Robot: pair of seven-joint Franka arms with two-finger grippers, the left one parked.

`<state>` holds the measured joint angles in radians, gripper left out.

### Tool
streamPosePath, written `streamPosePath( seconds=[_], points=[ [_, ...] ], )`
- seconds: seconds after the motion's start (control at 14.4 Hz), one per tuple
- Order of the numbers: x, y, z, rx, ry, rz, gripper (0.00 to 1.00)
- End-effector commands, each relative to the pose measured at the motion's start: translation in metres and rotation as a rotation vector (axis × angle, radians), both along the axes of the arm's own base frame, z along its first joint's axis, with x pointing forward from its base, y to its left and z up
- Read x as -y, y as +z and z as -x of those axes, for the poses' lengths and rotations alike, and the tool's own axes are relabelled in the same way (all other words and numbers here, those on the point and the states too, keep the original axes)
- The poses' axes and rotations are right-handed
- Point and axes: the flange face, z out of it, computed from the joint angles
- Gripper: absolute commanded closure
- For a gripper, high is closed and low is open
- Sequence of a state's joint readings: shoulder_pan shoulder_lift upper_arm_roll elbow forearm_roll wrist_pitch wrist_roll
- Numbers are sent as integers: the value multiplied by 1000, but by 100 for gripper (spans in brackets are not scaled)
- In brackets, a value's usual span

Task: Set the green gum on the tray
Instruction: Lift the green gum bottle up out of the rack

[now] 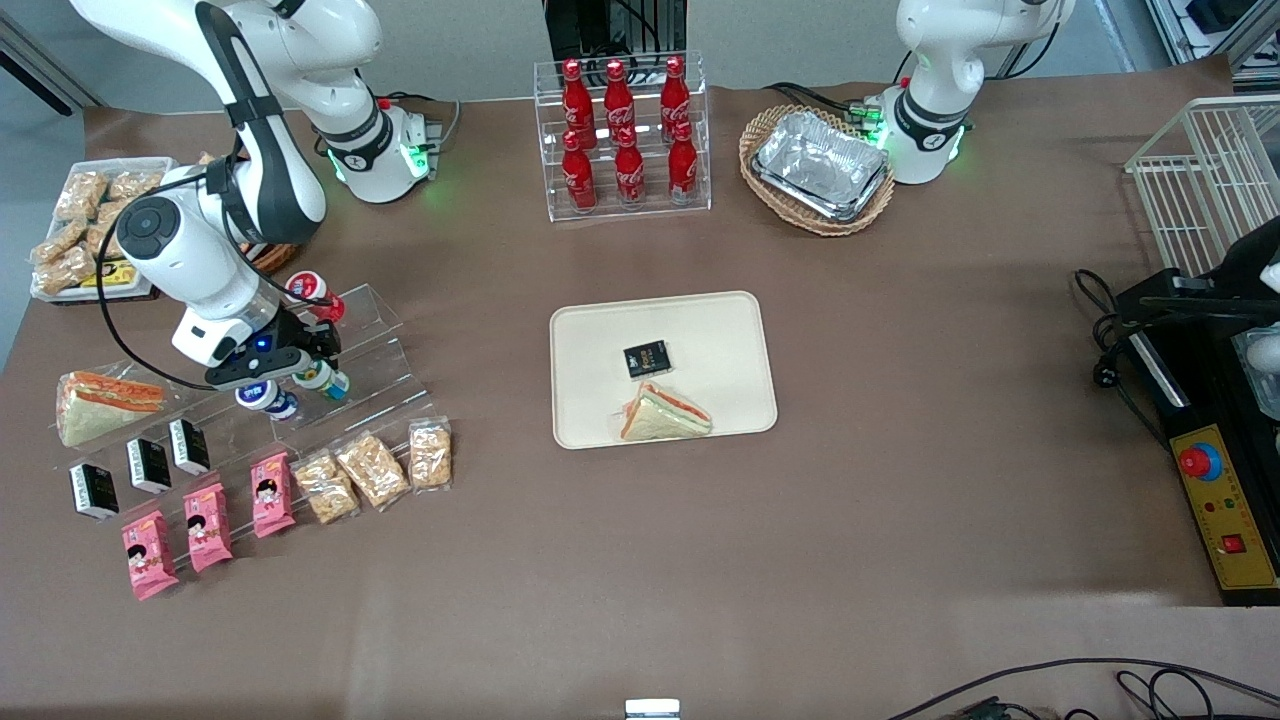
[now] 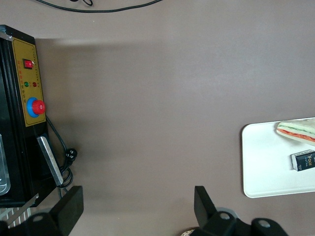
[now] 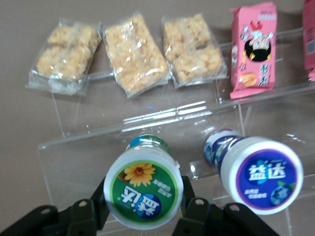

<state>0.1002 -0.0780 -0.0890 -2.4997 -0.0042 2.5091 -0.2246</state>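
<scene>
The green gum (image 3: 143, 188) is a small white bottle with a green flower-printed lid. It sits on a step of the clear acrylic stand (image 1: 385, 345), toward the working arm's end of the table. My right gripper (image 3: 143, 197) has a black finger against each side of the bottle and is shut on it. In the front view the gripper (image 1: 315, 372) is low over the stand with the green gum (image 1: 328, 381) between its fingers. The cream-beige tray (image 1: 720, 330) lies at the table's middle, well away from the gripper. It also shows in the left wrist view (image 2: 266, 162).
A blue-topped bottle (image 3: 261, 174) stands right beside the green gum and a red-topped one (image 1: 308, 289) sits higher on the stand. Snack packets (image 1: 372, 468) lie nearer the front camera. A sandwich (image 1: 665, 412) and a black packet (image 1: 647, 359) lie on the tray.
</scene>
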Motion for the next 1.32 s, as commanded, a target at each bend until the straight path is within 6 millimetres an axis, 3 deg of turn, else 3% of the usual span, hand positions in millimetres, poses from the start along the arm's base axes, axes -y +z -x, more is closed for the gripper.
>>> streamPosePath(
  seconds=[0.0,0.28,0.56,0.69,0.9,1.11,1.25],
  points=[
    [-7,60,-30,-43,-17,-8,72],
    [-25,156,-58,-102,3,-4,71],
    [-45,234,-61,-119,-19,1,71],
    [-56,263,-59,-124,-84,-11,71],
    [-115,279,-47,-120,-173,-13,70],
    [-179,276,-29,-128,-281,-8,70],
    [-222,262,-20,-147,-368,-8,70]
  ],
)
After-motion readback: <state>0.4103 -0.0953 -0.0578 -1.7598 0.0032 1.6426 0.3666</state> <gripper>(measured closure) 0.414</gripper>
